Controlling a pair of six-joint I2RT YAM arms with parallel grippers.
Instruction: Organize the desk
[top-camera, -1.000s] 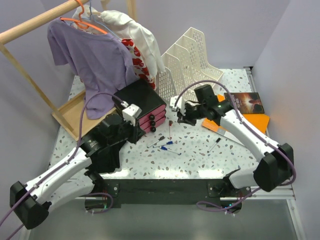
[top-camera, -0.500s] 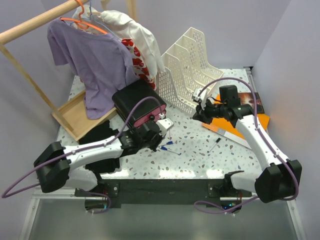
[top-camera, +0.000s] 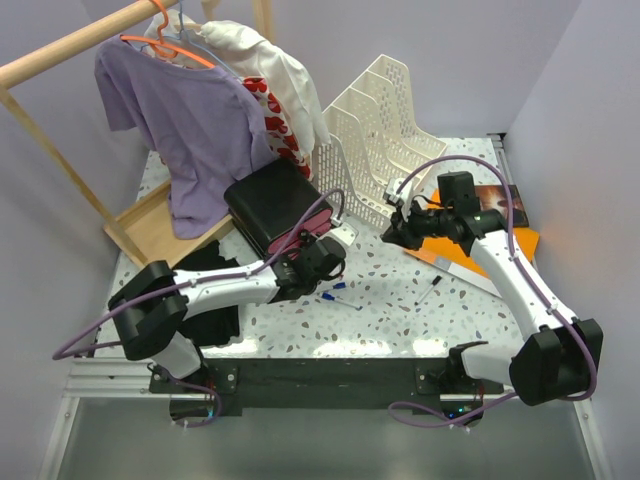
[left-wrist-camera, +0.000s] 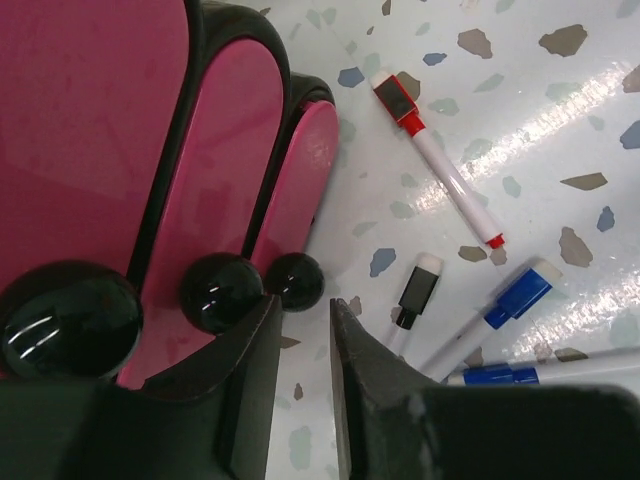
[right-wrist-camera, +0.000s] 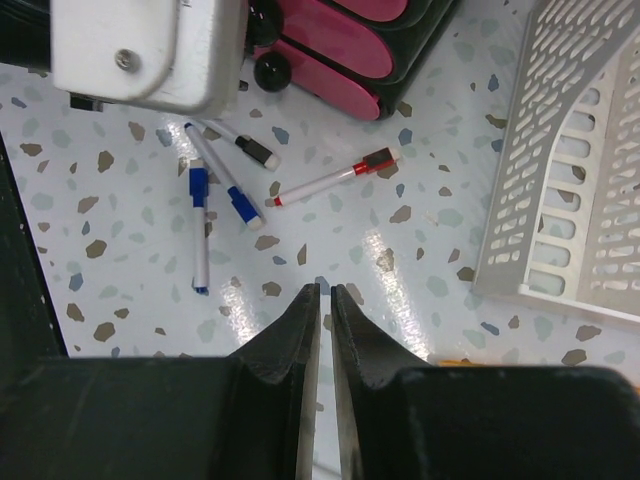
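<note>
Left fingers (left-wrist-camera: 250, 370), a narrow gap between them and nothing in it, hang just beside the smallest-looking of three black knobs (left-wrist-camera: 293, 282) on a pink-fronted drawer unit (left-wrist-camera: 230, 150). They appear lined up to take that knob and pull a drawer open. Loose markers lie just right of the drawers: a red-capped marker (left-wrist-camera: 440, 160), a black-capped marker (left-wrist-camera: 415, 290) and blue-capped markers (left-wrist-camera: 520, 290). They are scattered at odd angles and are probably bound for the drawers.

Right fingers (right-wrist-camera: 290, 340), almost together and empty, point down at bare surface between the markers and a white mesh file rack (right-wrist-camera: 570, 170). They may be keeping clear of the other arm or lining up a pick; which cannot be told.

The bench (top-camera: 400, 325) spans the whole scene beneath both arms. It is a white top flecked with dark terrazzo chips, with a black frame along the near edge. It reads as far from tidy. A black pen (top-camera: 430, 290) lies alone right of centre, and books (top-camera: 490, 205) sit askew on an orange folder (top-camera: 515, 245) at the right edge. At the far left a purple shirt (top-camera: 190, 130) hangs from a clothes rail over its wooden base (top-camera: 150, 235).
</note>
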